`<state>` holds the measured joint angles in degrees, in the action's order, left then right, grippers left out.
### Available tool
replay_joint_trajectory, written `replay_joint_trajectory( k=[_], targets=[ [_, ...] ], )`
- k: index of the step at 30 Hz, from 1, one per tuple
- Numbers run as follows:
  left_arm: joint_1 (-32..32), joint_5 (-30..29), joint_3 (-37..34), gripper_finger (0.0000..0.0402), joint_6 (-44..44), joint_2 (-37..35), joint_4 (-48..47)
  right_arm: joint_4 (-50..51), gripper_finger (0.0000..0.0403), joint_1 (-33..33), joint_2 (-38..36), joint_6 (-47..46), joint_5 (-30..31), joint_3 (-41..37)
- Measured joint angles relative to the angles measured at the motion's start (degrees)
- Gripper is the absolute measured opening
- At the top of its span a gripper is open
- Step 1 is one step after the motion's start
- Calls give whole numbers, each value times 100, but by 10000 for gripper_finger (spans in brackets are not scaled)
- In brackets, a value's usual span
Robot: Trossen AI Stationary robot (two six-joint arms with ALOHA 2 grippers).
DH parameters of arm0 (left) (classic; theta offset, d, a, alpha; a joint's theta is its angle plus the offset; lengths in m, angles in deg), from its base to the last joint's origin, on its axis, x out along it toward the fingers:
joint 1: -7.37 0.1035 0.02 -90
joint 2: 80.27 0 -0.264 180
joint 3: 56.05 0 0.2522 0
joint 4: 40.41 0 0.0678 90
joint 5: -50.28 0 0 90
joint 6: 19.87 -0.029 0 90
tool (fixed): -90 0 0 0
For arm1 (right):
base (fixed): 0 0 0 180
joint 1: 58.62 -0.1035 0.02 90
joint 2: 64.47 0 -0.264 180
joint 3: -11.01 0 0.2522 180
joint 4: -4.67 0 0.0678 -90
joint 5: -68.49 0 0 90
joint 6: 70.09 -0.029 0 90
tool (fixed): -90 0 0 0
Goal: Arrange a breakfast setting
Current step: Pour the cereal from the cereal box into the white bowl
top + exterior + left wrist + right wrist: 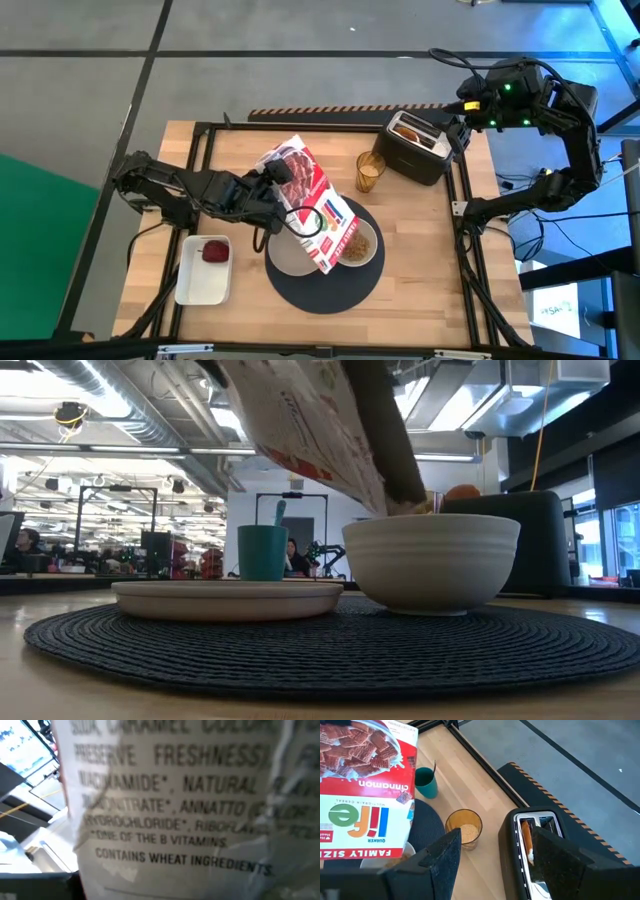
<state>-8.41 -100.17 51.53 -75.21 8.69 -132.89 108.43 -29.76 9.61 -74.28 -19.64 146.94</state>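
Now the white ribbed bowl [358,246] is seen on the large dark grey woven round mat [325,285], beside the beige flat plate [290,252], and a red-and-white cardboard cereal box [312,205] is tipped mouth-down over it, so pouring is judged to be the step in hand; brown cereal is already visible in the bowl from above. The box is gripped by the left gripper [268,200], clenched on its side above the plate. Just off the mat's far edge the amber drinking glass [370,172] is found standing upright with something pale in its bottom, and the small green cup [425,782] with a utensil in it is placed near the mat too. A red fruit [215,251] lies in the white rectangular tray [190,287], apart from the mat on the left arm's side, so it is reckoned not yet served. In the black two-slot toaster [420,146] a toasted round [526,838] is lodged in one slot. Directly above the toaster the right gripper [492,860] is held with its fingers parted and nothing between them. Fruit and toast are judged the remaining items.
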Motion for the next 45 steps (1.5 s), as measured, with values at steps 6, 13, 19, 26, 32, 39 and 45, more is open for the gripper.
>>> replay_joint_trajectory(
  k=[6,13,19,26,32,39,45],
  targets=[
    [1,177,0,220,329,-2,-41,-1,234,0,0,0,0,0],
    [-71,357,2,220,919,-4,-449,2,234,0,0,0,0,0],
    [-165,571,2,220,1663,-7,-963,1,234,0,1,0,0,0],
    [-251,833,2,220,2429,-7,-1070,-1,234,0,0,0,0,0],
    [-311,1204,2,220,3041,-7,-1129,-4,234,0,0,0,1,0],
    [-342,1851,2,220,3989,-13,-1129,-7,234,0,0,-30,2,0],
    [-351,2210,2,220,4677,-137,-1130,-256,234,0,1,-71,-3,0]
  ],
)
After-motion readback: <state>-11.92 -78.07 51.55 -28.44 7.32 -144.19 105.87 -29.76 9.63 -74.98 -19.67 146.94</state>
